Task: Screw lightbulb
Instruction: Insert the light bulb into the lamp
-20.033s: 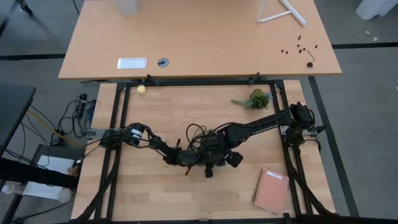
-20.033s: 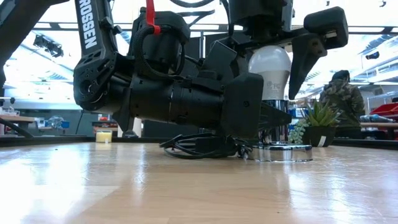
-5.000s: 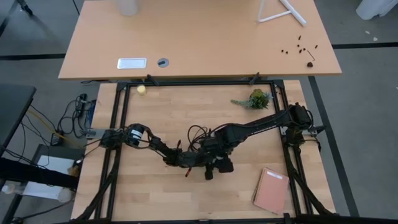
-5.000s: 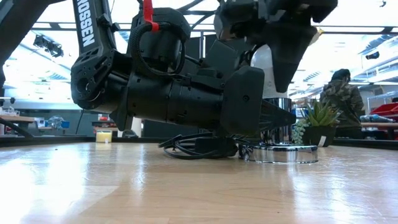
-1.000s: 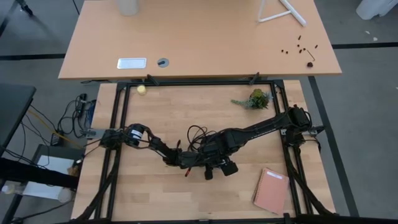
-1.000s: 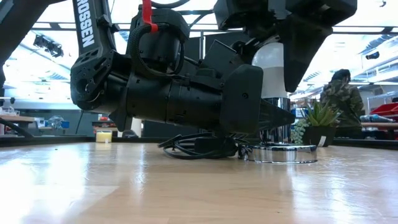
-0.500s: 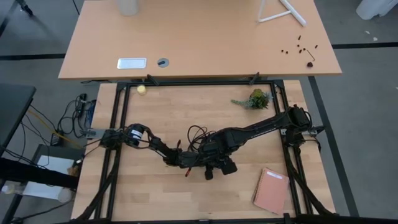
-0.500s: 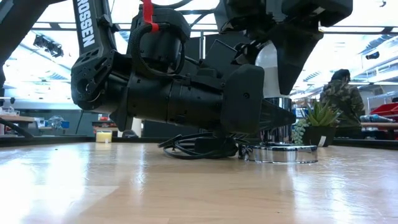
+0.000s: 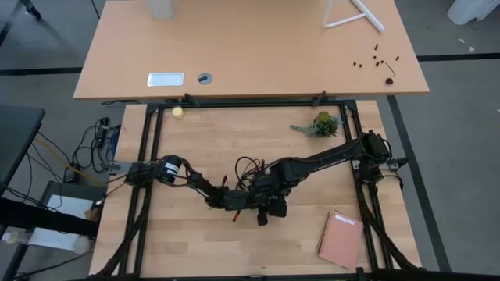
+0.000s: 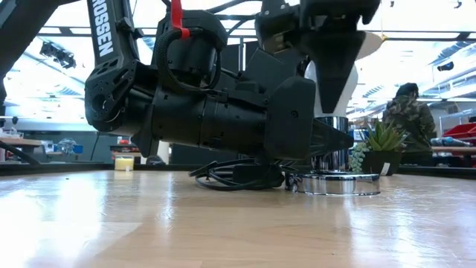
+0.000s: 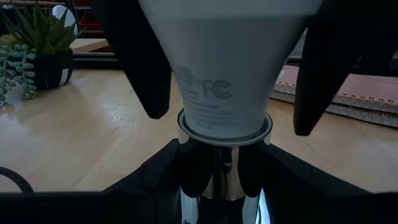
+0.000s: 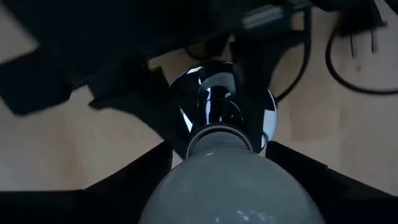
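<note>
Low view shows the lightbulb (image 10: 325, 78) standing upright at right of centre, its narrow end seated in a chrome socket (image 10: 333, 141) that rises from a round silver base disc (image 10: 338, 183) on the wooden table (image 10: 223, 223). The right gripper (image 10: 327, 67) comes down from the top of the frame with its dark fingers over the white body. In the left wrist view those two fingers (image 11: 146, 68) flank the bulb's tapering neck (image 11: 227, 81) on both sides, apparently clasping it, though actual contact cannot be confirmed there. The left gripper (image 10: 327, 141) reaches in level from the left of the frame and clamps the socket stem, bracing it; the right wrist view shows its jaws on either side of the chrome just below the bulb's neck.

In the high view both arms meet at lower centre of the table, with a small plant (image 9: 322, 124) toward the upper right and a pinkish notebook (image 9: 341, 239) at lower right.

The bulb looks light, smooth and rather slippery, and its shell is probably brittle, so a hard squeeze could crack it while a loose one would likely slip during turning. The wide, rounded body seems the sensible place to hold, with opposed fingers across its widest part, keeping the axis straight so the thread does not bind.
</note>
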